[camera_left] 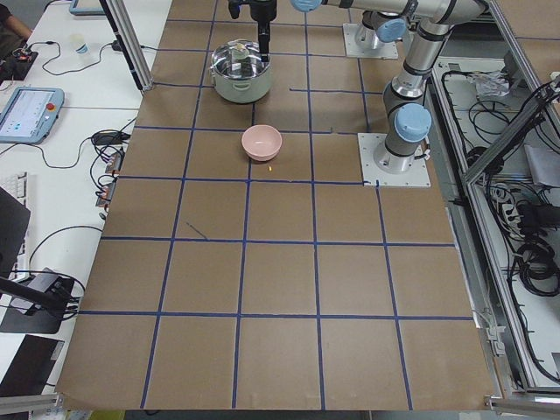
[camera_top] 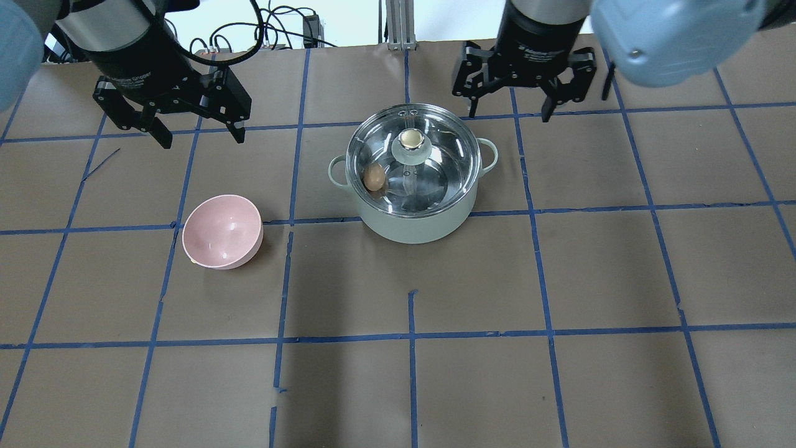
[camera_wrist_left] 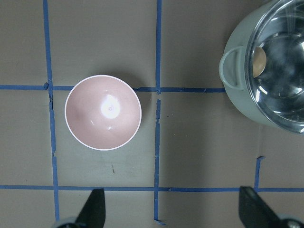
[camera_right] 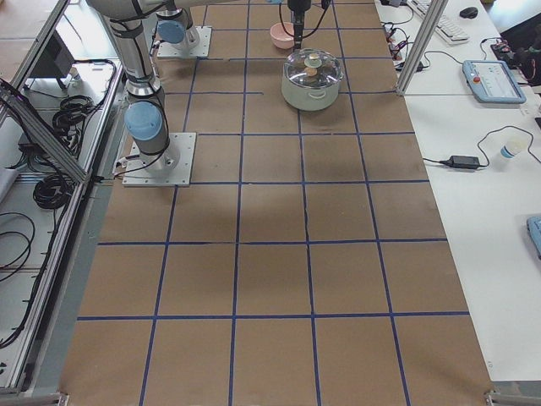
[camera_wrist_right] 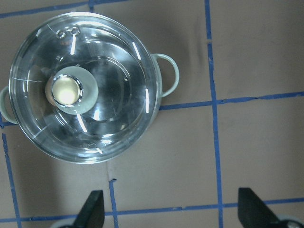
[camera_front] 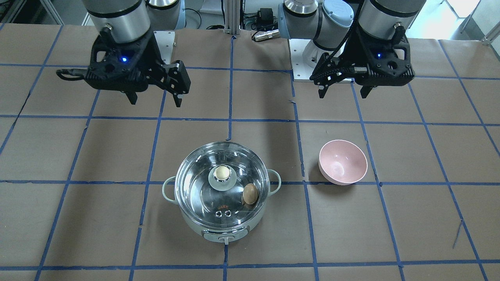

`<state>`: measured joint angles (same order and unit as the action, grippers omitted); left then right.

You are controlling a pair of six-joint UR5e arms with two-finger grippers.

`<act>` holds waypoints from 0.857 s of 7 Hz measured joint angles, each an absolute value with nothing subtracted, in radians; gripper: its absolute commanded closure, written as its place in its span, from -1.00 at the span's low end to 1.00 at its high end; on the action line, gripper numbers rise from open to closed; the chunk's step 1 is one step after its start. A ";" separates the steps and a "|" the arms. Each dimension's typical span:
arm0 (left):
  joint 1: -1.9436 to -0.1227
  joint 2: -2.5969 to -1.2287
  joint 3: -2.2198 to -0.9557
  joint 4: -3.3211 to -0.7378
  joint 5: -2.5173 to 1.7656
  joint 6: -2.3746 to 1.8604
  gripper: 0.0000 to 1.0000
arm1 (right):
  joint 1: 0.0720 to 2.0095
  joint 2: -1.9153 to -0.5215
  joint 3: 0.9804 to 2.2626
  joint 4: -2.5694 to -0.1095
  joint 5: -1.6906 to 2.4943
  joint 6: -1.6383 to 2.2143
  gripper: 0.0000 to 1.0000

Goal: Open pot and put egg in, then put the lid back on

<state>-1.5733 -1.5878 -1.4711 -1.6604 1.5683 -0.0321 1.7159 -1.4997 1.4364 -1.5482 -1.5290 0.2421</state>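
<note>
The pale grey-green pot [camera_top: 416,227] stands mid-table with the clear glass lid [camera_top: 448,155] seated on it, cream knob [camera_top: 410,139] at its centre. The brown egg [camera_top: 374,177] lies inside the pot under the glass, near the rim; it also shows in the front view [camera_front: 250,194]. My left gripper [camera_top: 202,138] is open and empty, raised above the table beyond the pink bowl. My right gripper [camera_top: 510,114] is open and empty, raised just beyond the pot's far right side. The right wrist view looks down on the lid [camera_wrist_right: 118,95].
A pink bowl [camera_top: 222,239] sits empty to the left of the pot, below my left gripper [camera_wrist_left: 173,209] in the wrist view. Brown paper with a blue tape grid covers the table [camera_top: 559,280].
</note>
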 measured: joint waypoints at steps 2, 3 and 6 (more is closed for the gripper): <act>-1.574 -1.587 -1.471 -1.660 1.569 -0.032 -1.00 | 1.684 -1.541 1.473 -1.522 -1.530 0.220 -0.99; -1.574 -1.587 -1.471 -1.660 1.568 -0.032 -1.00 | 1.680 -1.546 1.478 -1.523 -1.530 0.215 -0.99; -1.575 -1.590 -1.470 -1.657 1.571 -0.036 -1.00 | 1.675 -1.547 1.483 -1.535 -1.537 0.185 -0.99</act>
<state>-1.5746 -1.5895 -1.4695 -1.6567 1.5713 -0.0365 1.6745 -1.5472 1.4825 -1.5349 -1.5371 0.1851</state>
